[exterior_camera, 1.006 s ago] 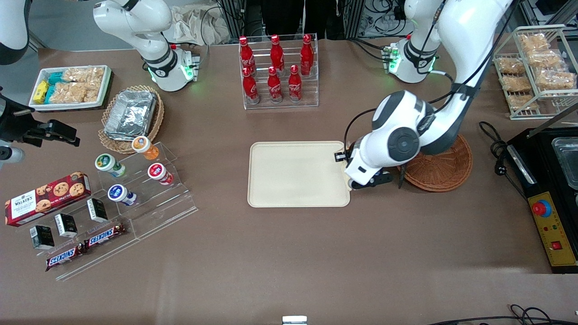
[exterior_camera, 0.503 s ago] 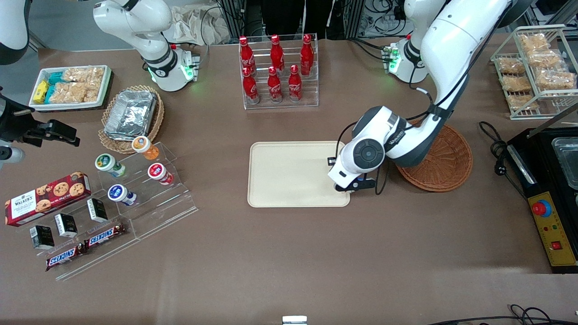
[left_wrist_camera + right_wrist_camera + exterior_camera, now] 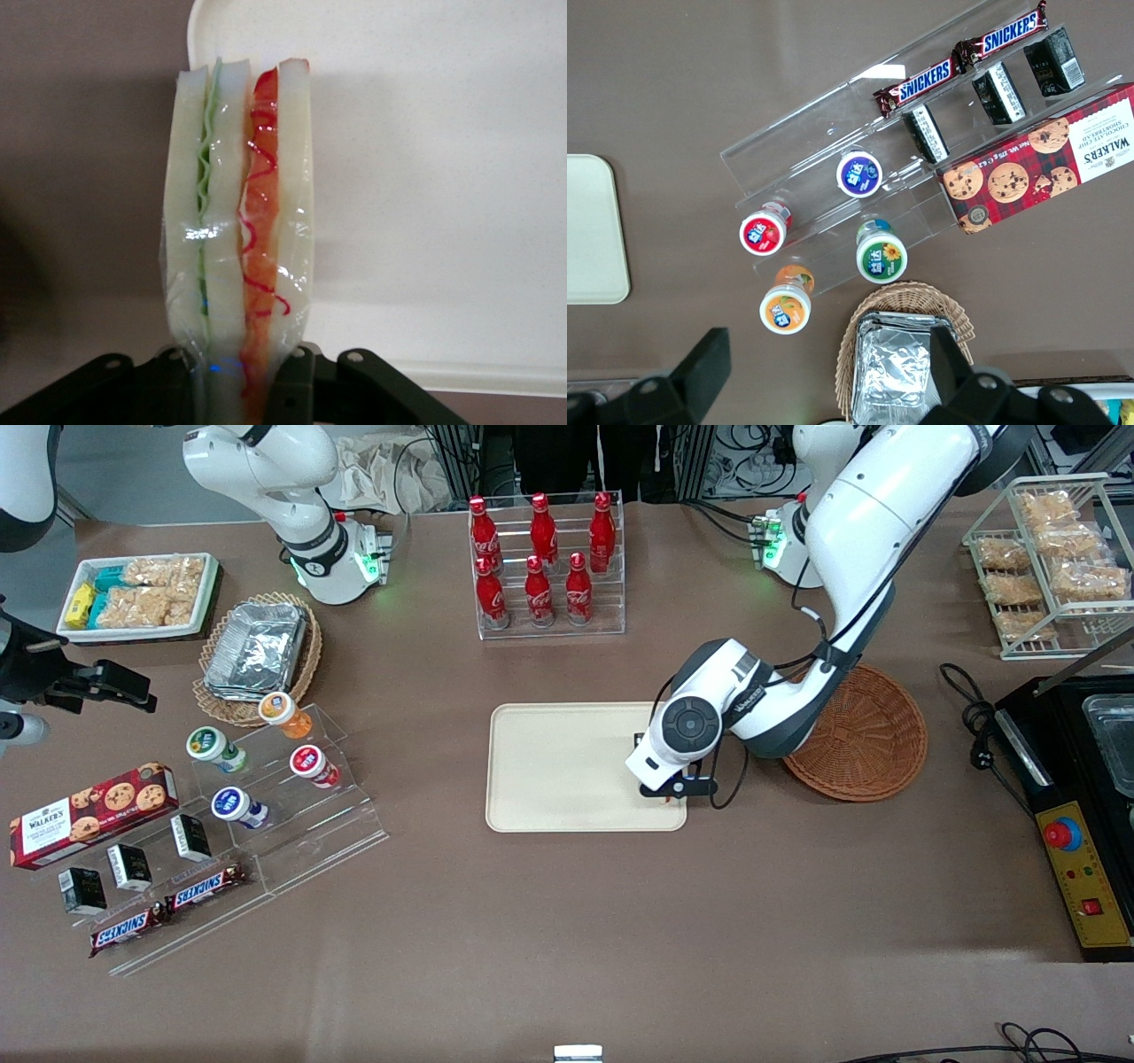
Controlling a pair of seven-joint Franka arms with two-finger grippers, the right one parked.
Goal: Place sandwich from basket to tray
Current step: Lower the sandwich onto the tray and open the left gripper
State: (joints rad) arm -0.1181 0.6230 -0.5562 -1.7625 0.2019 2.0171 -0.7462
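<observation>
The sandwich (image 3: 237,221), a wedge of white bread in clear wrap with green and orange-red filling, stands between the fingers (image 3: 301,390) of my left gripper (image 3: 239,382), which is shut on it. It hangs over the cream tray (image 3: 443,177) at one of its corners, partly above the brown table. In the front view the gripper (image 3: 671,788) sits over the tray (image 3: 558,771) at the corner nearest the camera, on the basket's side, and the wrist hides the sandwich. Beside the tray, the reddish-brown basket (image 3: 873,735) shows nothing in the part not covered by the arm.
A clear rack of red bottles (image 3: 545,567) stands farther from the camera than the tray. Toward the parked arm's end are a stepped acrylic stand (image 3: 292,806) with cups and a tan basket of foil containers (image 3: 257,651). A black control box (image 3: 1085,877) lies past the basket.
The left gripper has come down over the tray's corner, carrying the sandwich. The arm now covers less of the basket.
</observation>
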